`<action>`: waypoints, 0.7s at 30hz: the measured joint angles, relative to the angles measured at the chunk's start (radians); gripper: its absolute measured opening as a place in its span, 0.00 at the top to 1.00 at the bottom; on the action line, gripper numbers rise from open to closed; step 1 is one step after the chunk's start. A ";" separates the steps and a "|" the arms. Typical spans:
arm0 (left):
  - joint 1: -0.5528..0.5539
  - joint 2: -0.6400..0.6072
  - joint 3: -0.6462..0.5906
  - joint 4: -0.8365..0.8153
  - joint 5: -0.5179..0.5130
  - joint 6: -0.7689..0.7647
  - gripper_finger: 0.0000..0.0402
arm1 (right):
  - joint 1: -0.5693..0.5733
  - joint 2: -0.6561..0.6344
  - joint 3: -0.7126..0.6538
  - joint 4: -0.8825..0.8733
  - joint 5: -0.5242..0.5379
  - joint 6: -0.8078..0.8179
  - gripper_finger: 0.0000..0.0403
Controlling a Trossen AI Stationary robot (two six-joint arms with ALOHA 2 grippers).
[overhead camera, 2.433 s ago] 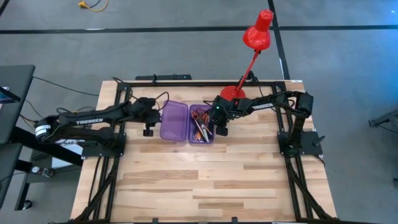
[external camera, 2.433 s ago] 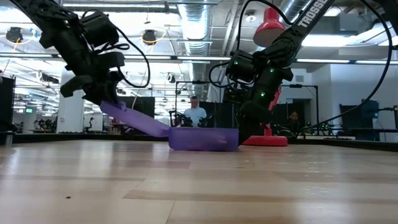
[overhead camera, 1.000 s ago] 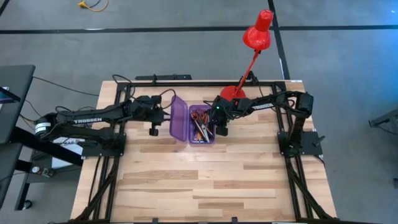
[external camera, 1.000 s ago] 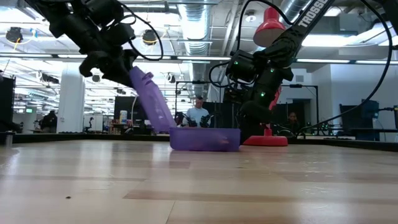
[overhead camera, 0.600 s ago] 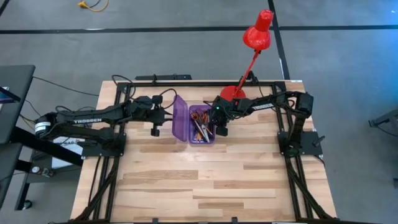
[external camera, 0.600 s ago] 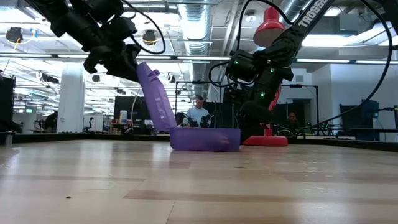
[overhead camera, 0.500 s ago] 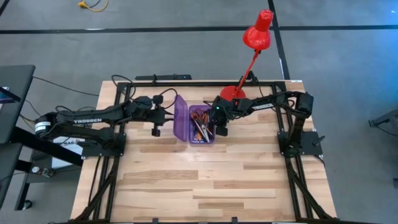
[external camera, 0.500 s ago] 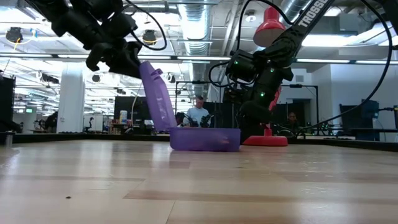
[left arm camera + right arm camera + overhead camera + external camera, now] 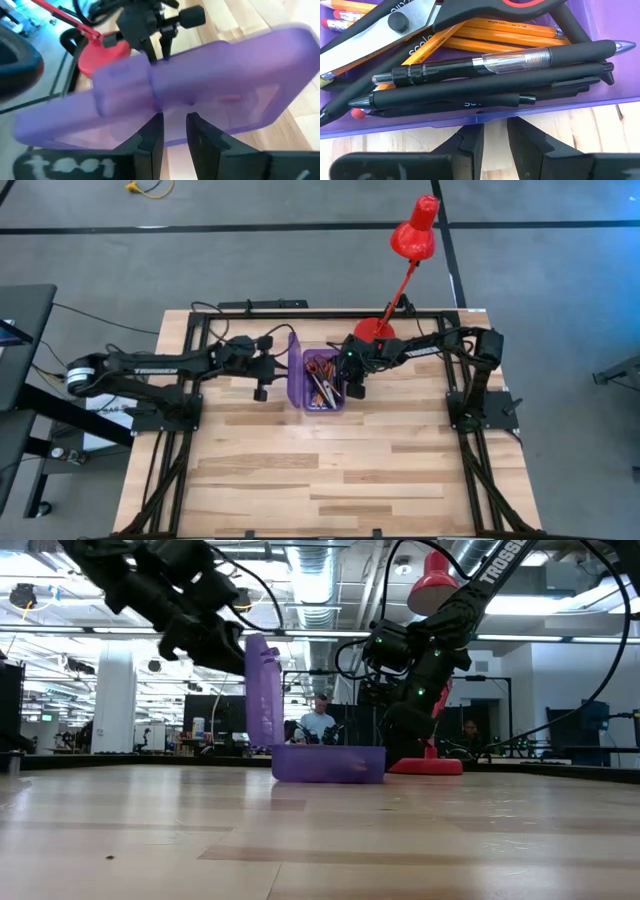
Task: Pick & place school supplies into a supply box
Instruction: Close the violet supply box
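Note:
The supply box is a translucent purple case. Its base (image 9: 325,383) lies flat on the table and holds the school supplies: orange pencils (image 9: 495,37), black pens (image 9: 485,87) and scissors (image 9: 385,37). Its lid (image 9: 262,690) stands about upright on the hinge along the base's left side. My left gripper (image 9: 236,652) is at the lid's upper part, coming from the left, its fingers close together. My right gripper (image 9: 352,386) stands at the base's right wall, its fingers also close together. My left gripper meets the lid at mid-length near its free long edge (image 9: 172,112). It comes from the table's left and slants down. Whether the fingers (image 9: 150,135) pinch a ridge there or only bear on the lid's outer face, I cannot tell. The lid stands on its hinge edge. My right gripper has its fingertips (image 9: 472,135) at the outer side of the base's right long wall (image 9: 495,119), about mid-length. It slants down from the table's right. The wall's rim hides whether they clasp a small tab. The base lies flat on the table.
A red desk lamp stands with its foot (image 9: 372,330) just behind the box at the far side, its head (image 9: 415,235) reaching beyond the table's far edge. Bare wooden tabletop (image 9: 330,470) stretches toward the near edge.
My left gripper has gone toward the table's right and tipped a little. It has swung the lid about its hinge from leaning left to about upright. The base and my right gripper have kept still.

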 joint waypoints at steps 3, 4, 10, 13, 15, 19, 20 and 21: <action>0.000 0.070 0.028 0.020 0.008 -0.009 0.82 | 0.005 0.000 0.000 0.000 0.002 0.003 0.80; 0.000 0.095 0.041 0.028 0.015 -0.010 0.82 | 0.008 0.000 0.000 0.001 0.003 0.003 0.80; -0.002 0.217 0.146 0.028 0.069 -0.010 0.82 | 0.011 0.000 0.000 0.003 0.002 0.007 0.80; -0.001 0.267 0.192 0.026 0.094 -0.010 0.82 | 0.011 0.000 0.000 0.003 0.002 0.024 0.80; -0.001 0.297 0.214 0.028 0.111 -0.010 0.82 | 0.011 -0.001 0.000 0.003 0.004 0.030 0.80; -0.001 0.343 0.236 0.026 0.137 -0.010 0.82 | 0.012 -0.006 0.000 0.003 -0.003 0.034 0.80; -0.002 0.351 0.237 0.028 0.137 -0.010 0.82 | 0.012 -0.013 -0.001 0.002 -0.004 0.038 0.80; -0.002 0.360 0.237 0.031 0.139 -0.010 0.82 | 0.012 -0.021 -0.001 0.000 -0.003 0.040 0.80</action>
